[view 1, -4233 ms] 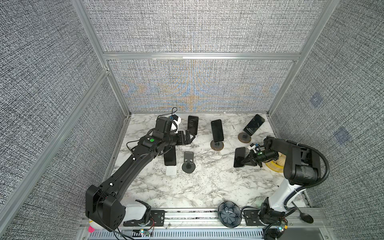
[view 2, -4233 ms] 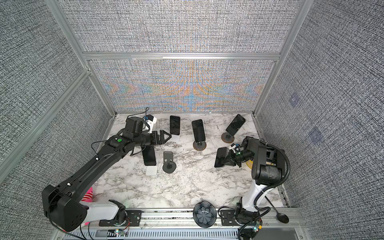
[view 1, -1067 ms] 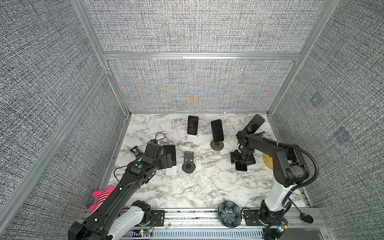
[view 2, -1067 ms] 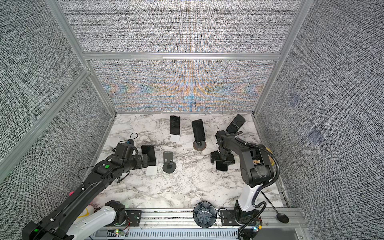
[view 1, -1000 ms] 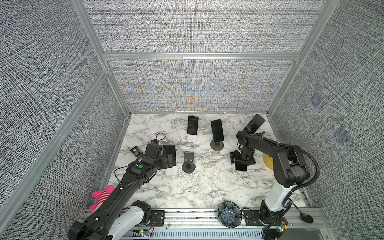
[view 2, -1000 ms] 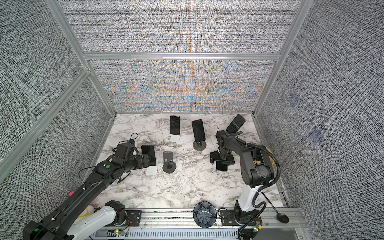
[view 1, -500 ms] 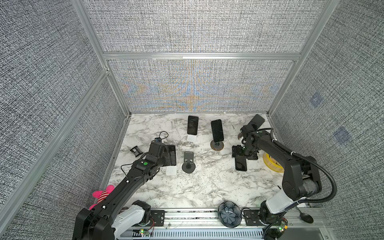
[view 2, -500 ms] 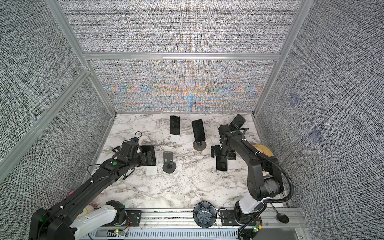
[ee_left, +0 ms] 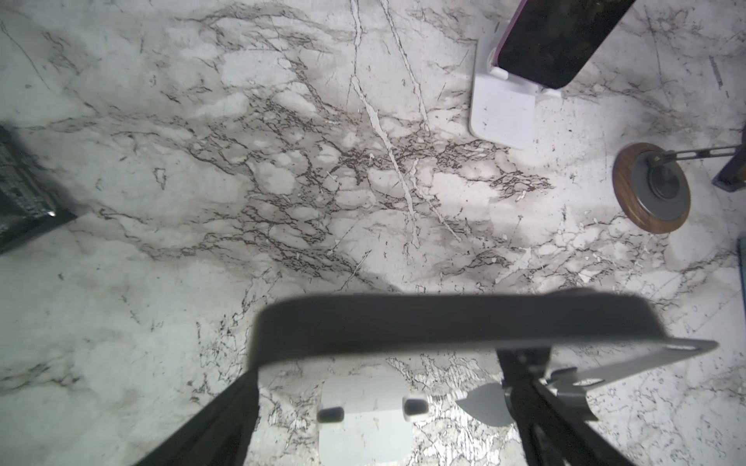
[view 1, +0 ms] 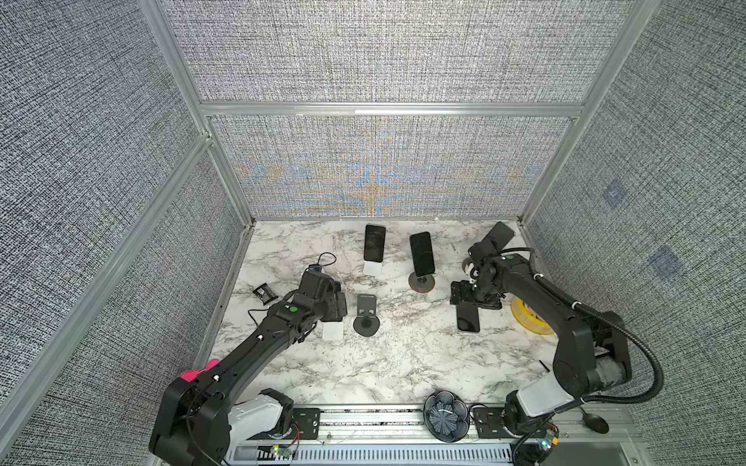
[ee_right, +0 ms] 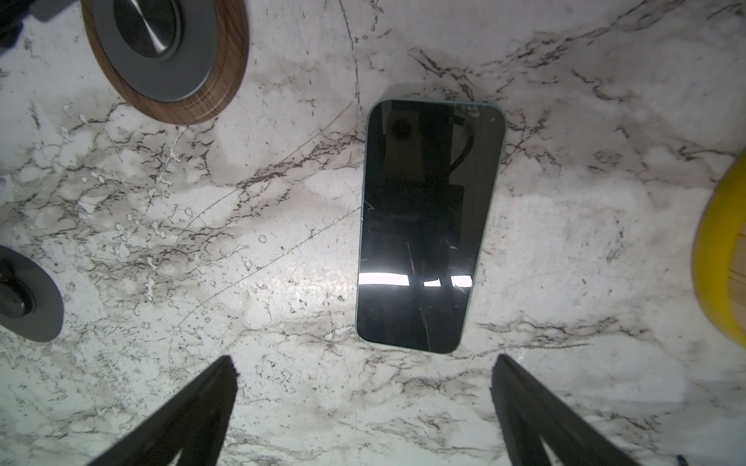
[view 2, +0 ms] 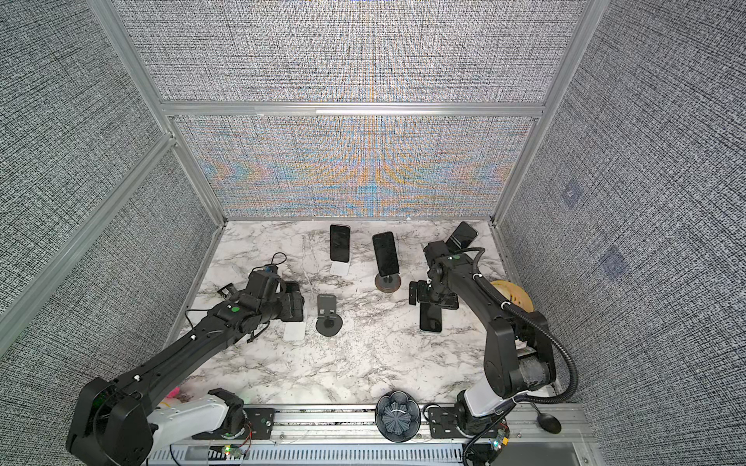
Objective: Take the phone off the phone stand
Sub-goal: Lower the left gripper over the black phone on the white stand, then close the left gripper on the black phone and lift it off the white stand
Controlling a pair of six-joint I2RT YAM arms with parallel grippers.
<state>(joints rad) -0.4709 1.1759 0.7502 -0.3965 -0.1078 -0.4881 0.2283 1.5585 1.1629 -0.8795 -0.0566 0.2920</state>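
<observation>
Right claw [ee_right: 363, 365] has risen, spread wide above flat phone [ee_right: 428, 222].

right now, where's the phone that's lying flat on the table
In both top views the flat phone lies screen up on the right side of the marble table, by the open right gripper, between the wood-rimmed round stand and the yellow roll.

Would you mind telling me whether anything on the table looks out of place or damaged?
One phone lies flat, screen up, on the marble by the open right gripper, off any stand; its glass shows fine scratches. The far-corner phone sits tilted diagonally.
</observation>
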